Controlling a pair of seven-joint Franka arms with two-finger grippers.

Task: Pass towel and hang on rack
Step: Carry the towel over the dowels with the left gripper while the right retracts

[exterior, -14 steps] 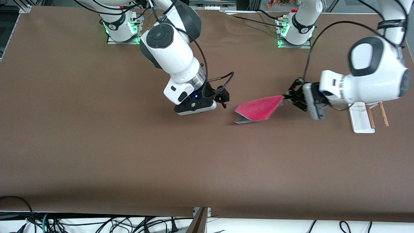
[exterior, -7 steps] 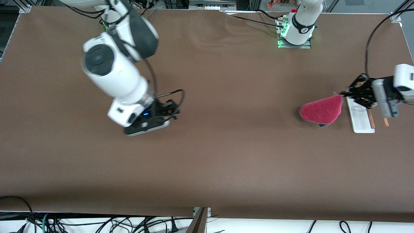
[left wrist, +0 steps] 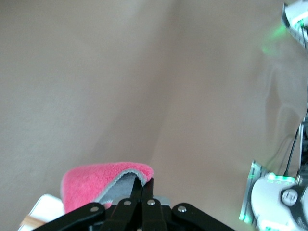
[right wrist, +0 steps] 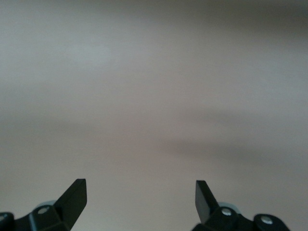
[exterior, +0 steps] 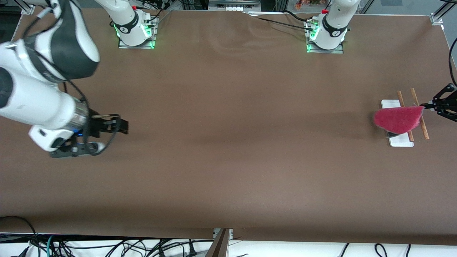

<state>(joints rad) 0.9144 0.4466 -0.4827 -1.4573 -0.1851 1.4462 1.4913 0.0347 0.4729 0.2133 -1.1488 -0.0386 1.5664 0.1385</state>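
The pink-red towel (exterior: 398, 119) hangs from my left gripper (exterior: 425, 105), which is shut on its corner, and it is held over the rack. The rack (exterior: 390, 104) has a white base and two brown rods (exterior: 414, 93) at the left arm's end of the table. In the left wrist view the towel (left wrist: 91, 185) shows its grey underside at my shut left gripper (left wrist: 146, 182). My right gripper (exterior: 123, 126) is open and empty over bare table at the right arm's end; the right wrist view shows its gripper (right wrist: 139, 192) spread wide over bare table.
The brown table (exterior: 228, 142) spreads wide between the two arms. Both arm bases (exterior: 134, 25) stand along the table's edge farthest from the front camera, with cables beside them. Cables lie below the table's nearest edge.
My left gripper has carried the towel toward the left arm's end until it is over the rack. My right arm has swung away toward the right arm's end of the table.
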